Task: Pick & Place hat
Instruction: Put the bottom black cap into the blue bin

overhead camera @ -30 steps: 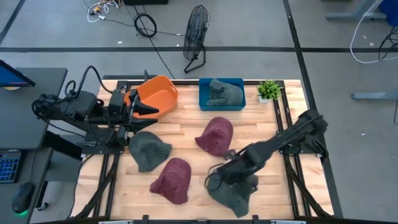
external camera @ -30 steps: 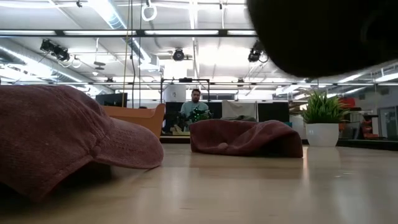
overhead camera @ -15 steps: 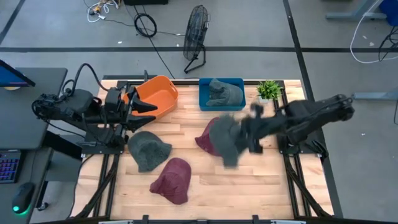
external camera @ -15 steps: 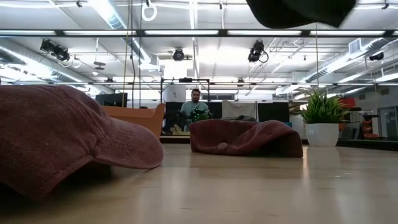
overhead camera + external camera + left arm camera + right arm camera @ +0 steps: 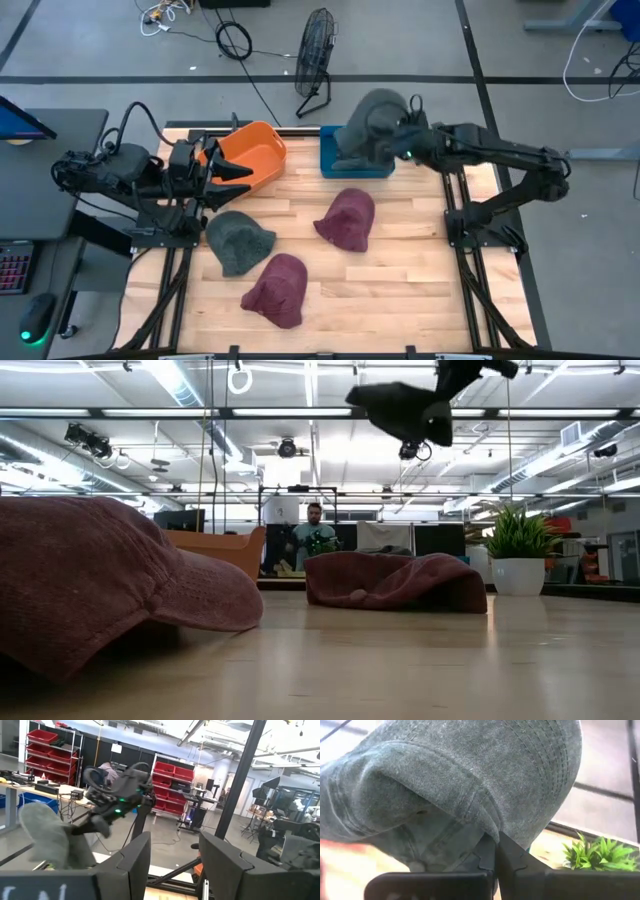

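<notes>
Right end effector point(image 5: 398, 143) gripping grey hat point(image 5: 368, 128) — above blue bin point(image 5: 330, 160)

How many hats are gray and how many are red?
Gray hats: 3, one held by the right gripper above the blue bin, one inside that bin, one on the table.
Red hats: 2, both on the table.
Total: 5 hats.

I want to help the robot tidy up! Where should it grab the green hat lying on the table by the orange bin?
Probably from straight above, pinching the soft crown of the green hat near its middle. It lies flat and crumpled on the table, so the fabric bunches up there. The left gripper waits open close by, while the right gripper holds another grey-green hat.
</notes>
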Controlling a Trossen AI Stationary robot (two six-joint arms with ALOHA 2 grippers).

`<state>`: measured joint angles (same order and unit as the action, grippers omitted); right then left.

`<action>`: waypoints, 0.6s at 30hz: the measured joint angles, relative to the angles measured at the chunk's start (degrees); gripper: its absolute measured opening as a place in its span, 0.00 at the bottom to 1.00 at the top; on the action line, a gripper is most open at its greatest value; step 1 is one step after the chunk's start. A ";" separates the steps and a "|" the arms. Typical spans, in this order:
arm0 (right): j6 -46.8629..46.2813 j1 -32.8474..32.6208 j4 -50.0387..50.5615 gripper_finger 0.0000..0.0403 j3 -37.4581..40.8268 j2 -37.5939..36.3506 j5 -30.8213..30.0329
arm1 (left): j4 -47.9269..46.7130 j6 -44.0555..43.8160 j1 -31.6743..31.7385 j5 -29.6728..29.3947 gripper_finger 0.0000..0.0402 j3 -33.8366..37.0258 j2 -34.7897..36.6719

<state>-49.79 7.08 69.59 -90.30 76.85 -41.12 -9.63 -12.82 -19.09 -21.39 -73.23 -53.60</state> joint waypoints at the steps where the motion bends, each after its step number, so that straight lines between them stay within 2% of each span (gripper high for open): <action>1: -1.28 1.45 -0.50 0.01 0.00 0.44 0.02 | 0.00 -0.02 -0.02 0.00 0.43 0.00 0.00; 9: -6.78 10.71 -1.20 0.01 0.00 5.42 4.61 | 0.02 -0.04 -0.02 0.00 0.43 0.00 0.00; 18: -11.82 14.80 -5.37 0.01 0.00 13.90 10.49 | 0.30 -0.77 -0.02 0.00 0.43 0.00 0.00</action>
<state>-61.62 21.89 64.22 -90.30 90.75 -30.64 -9.33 -13.59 -19.11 -21.39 -73.23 -53.60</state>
